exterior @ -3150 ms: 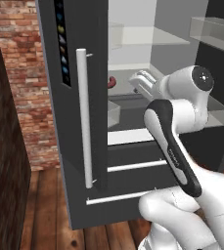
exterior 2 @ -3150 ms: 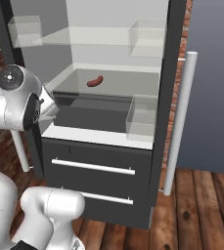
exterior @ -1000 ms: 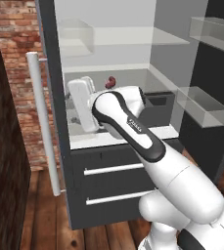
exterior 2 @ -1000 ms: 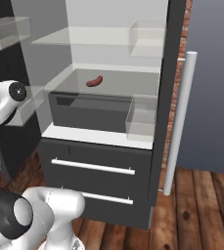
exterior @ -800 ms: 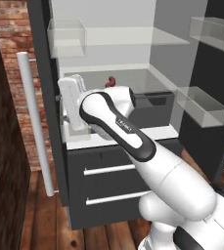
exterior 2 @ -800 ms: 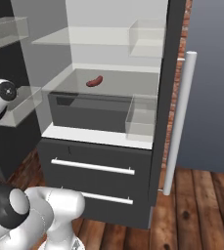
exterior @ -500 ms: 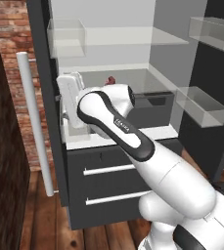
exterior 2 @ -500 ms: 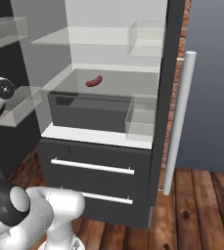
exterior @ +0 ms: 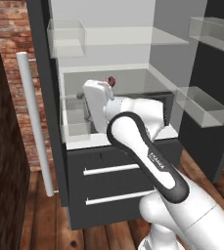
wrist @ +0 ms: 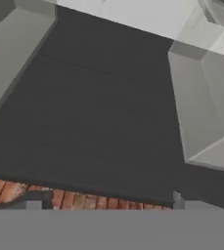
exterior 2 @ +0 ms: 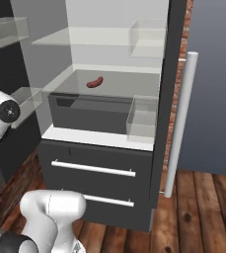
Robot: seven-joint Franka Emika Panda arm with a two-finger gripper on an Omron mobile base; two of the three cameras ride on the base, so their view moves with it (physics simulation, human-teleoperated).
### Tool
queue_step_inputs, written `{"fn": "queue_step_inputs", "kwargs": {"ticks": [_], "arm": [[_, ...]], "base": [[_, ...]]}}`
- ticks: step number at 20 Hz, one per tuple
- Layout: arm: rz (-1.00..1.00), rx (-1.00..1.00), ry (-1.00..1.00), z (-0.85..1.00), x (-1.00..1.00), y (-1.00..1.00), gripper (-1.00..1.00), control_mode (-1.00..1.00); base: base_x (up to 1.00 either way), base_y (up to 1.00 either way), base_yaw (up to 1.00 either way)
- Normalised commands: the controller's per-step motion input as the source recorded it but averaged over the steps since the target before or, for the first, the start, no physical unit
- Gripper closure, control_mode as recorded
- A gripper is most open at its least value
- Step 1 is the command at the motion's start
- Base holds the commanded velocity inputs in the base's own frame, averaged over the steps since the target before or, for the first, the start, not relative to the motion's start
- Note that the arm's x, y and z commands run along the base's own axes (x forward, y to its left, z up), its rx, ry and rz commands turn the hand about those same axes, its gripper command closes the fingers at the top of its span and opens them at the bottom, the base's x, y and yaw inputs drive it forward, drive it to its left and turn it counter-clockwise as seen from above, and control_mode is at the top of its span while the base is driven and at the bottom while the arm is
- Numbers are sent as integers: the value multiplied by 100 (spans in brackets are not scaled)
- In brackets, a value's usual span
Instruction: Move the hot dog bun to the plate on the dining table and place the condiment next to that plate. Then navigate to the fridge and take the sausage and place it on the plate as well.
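Red-brown, the sausage (exterior 2: 94, 82) lies on the glass shelf of the open fridge (exterior 2: 109, 148), its long axis running low-left to high-right in our right base view. Our gripper (wrist: 103, 202) sits left of it, by the door's inner face, fingertips (wrist: 178, 199) spread wide and holding nothing.
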Motion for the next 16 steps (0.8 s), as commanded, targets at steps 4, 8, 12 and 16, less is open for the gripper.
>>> {"fn": "queue_step_inputs", "kwargs": {"ticks": [4,8,12,16], "arm": [[-14,-8,-15,22,-41,-93,-100,-100],[-19,-19,-2,28,-25,-92,-100,-100],[-25,-30,6,32,-23,-84,-100,-100],[-29,-33,19,9,-26,-80,-100,-100]], "base": [[0,0,0],[0,0,0],[0,0,0],[0,0,0]]}}
